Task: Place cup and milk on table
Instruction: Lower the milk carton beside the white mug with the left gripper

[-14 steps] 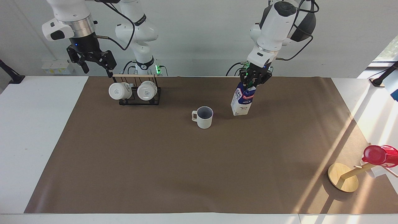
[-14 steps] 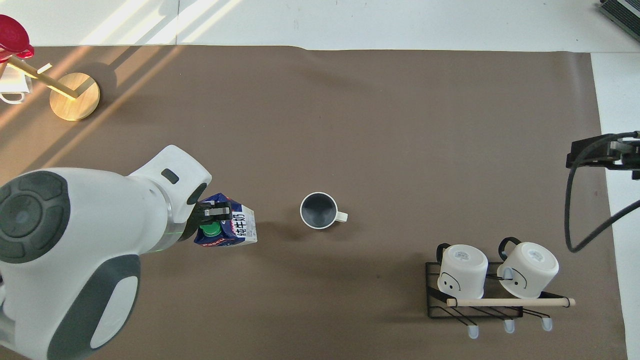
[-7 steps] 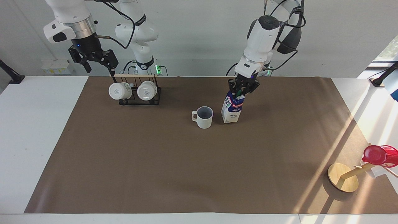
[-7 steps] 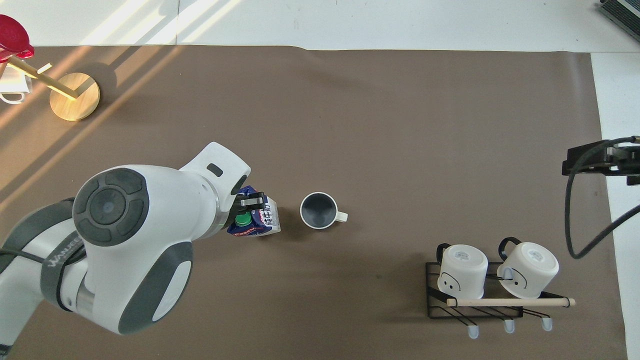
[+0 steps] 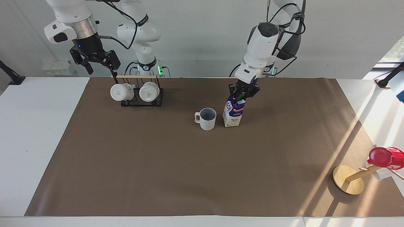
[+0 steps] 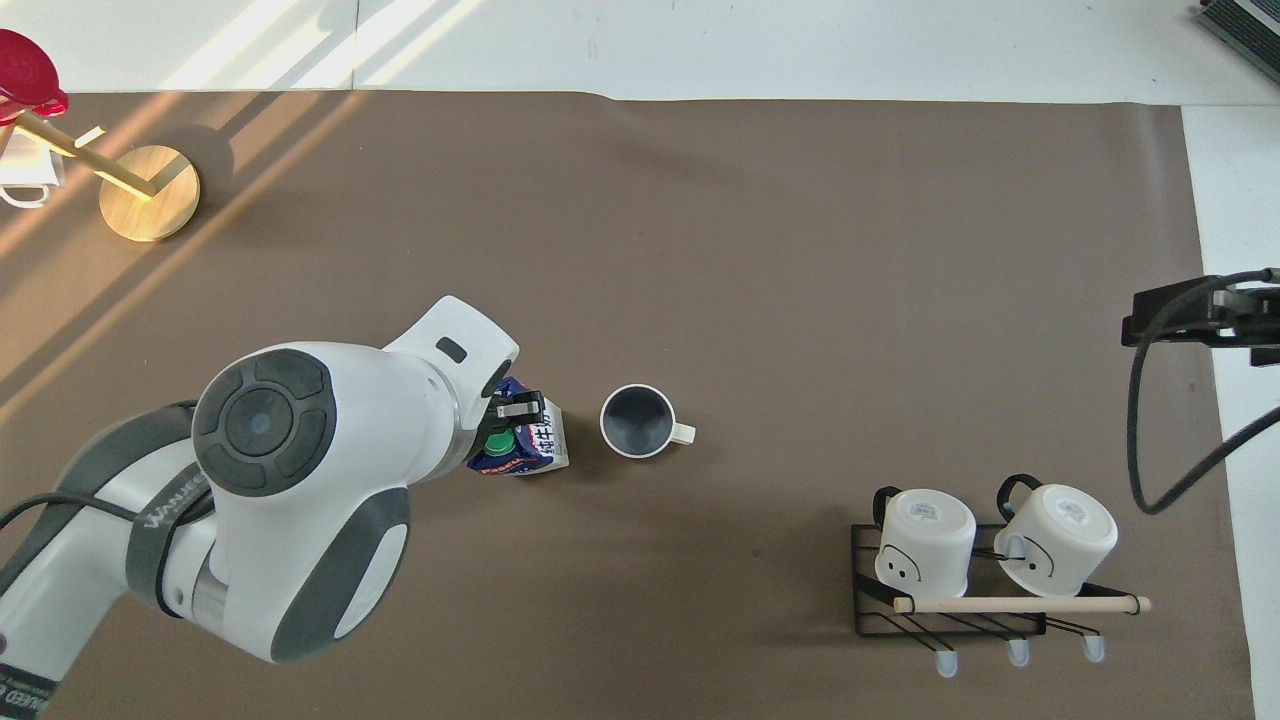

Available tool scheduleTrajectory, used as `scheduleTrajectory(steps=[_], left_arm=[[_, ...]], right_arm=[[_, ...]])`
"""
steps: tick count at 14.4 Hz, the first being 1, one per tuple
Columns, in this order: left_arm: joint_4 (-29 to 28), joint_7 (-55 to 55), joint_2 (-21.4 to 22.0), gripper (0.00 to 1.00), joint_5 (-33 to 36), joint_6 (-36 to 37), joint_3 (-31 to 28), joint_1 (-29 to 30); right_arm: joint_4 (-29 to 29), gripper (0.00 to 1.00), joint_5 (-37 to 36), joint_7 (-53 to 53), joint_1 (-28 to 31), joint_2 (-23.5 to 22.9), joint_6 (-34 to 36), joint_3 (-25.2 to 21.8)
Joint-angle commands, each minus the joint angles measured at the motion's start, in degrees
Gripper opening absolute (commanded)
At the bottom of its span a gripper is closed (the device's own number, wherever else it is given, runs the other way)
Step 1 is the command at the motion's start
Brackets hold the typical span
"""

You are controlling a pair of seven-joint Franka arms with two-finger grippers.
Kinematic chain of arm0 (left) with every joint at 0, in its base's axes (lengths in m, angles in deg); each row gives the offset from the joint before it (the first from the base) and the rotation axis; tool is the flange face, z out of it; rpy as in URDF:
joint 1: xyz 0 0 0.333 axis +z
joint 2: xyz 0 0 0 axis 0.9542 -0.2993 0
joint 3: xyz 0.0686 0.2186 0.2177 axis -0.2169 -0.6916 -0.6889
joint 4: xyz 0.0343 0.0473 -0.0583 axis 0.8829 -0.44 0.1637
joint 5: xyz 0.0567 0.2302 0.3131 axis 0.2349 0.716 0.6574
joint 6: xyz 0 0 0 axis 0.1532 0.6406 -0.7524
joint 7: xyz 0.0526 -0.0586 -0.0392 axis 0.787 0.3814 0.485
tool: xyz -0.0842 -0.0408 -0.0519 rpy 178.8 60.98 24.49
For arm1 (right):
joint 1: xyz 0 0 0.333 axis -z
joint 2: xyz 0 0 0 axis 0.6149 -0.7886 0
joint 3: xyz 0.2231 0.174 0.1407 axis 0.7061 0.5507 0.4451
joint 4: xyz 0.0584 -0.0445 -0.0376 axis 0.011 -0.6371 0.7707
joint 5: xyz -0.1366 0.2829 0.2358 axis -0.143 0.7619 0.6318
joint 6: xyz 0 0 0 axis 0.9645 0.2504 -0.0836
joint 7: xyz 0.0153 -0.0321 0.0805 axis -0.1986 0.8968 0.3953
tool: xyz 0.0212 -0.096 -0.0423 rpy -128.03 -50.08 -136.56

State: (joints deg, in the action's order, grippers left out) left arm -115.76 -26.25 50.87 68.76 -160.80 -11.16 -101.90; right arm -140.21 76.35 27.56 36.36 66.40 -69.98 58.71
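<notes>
The cup (image 5: 205, 119) and milk (image 5: 233, 112) stand just beside each other mid-bench (image 5: 44, 142); a mug rack (image 5: 139, 93) and a wooden stand (image 5: 348, 183) occupy two mat (image 5: 189, 176) corners; remaining mat lies open.

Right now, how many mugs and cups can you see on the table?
5: the cup beside the milk, two white mugs on the black rack, a red cup and a white mug on the wooden stand.

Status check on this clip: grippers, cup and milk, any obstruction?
Left gripper shut on milk, carton tilted, beside the cup. Right gripper open, waiting above the mug rack. Nothing in the way.
</notes>
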Motion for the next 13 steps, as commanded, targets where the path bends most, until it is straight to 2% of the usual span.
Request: scheduleTrajectory(steps=[1, 7, 9, 12, 13], left_arm=[[-1.63, 1.13, 1.12, 0.39, 0.23, -1.28, -0.93, -1.36], [-1.71, 1.13, 1.12, 0.43, 0.32, -1.19, -0.93, -1.36], [-1.63, 1.04, 1.03, 0.57, 0.32, -0.84, -0.93, -1.36], [-0.93, 2.26, 1.03, 1.00, 0.32, -0.23, -0.93, -1.36], [-0.31, 3.75, 1.03, 1.00, 0.23, 0.38, -0.93, -1.36]], right_arm=[[0.75, 1.00, 1.15, 1.38, 1.15, -0.45, -0.18, 0.42], [0.75, 1.00, 1.15, 1.29, 1.23, -0.36, -0.09, 0.33], [0.75, 1.00, 1.15, 1.29, 1.15, -0.36, -0.09, 0.42], [0.75, 1.00, 1.15, 1.29, 1.23, -0.36, -0.09, 0.33], [0.75, 1.00, 1.15, 1.29, 1.23, -0.36, -0.09, 0.42]])
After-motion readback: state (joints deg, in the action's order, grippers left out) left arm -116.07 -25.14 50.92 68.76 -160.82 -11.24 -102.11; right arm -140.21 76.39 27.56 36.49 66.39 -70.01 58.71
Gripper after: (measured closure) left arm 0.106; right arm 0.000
